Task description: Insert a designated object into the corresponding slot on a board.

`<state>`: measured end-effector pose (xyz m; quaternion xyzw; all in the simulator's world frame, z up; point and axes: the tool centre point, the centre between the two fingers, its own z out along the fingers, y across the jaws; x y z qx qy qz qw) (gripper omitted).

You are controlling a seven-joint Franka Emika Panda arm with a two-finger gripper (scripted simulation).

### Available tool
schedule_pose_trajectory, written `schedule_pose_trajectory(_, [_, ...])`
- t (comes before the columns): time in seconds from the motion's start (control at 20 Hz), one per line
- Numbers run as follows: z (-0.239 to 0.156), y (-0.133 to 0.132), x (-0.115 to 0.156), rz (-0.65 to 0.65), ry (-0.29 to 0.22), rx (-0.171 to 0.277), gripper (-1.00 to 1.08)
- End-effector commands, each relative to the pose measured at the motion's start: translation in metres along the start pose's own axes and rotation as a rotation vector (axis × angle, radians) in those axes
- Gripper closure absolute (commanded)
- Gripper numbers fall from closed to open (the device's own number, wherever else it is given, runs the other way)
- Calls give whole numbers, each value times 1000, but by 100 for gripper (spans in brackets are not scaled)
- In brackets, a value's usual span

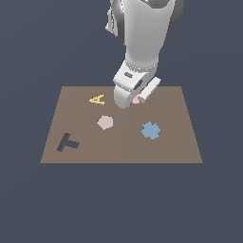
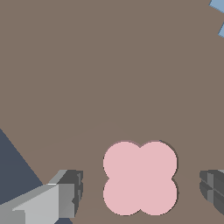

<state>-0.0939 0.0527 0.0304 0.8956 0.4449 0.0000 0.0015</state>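
The flat brown rectangular board lies on a plain dark blue-grey ground. The pale pink four-lobed block lies flat, with no clear long axis. The jaws stand spread on both sides, not touching it.

Bare board is lying clear around pink block; gaps are showing between block and both fingers.

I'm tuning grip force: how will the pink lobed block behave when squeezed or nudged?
The pink lobed block looks rigid, so it likely won't deform. It sits sunk in its slot in the board, so it should stay put, not slide. Its rounded lobes should keep it from twisting in the slot.
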Motion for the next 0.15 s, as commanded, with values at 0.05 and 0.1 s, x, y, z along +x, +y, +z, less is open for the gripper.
schedule_pose_trajectory(0.05, [0, 0, 0, 0, 0, 0, -92])
schedule_pose_trajectory(0.1, [0, 0, 0, 0, 0, 0, -92])
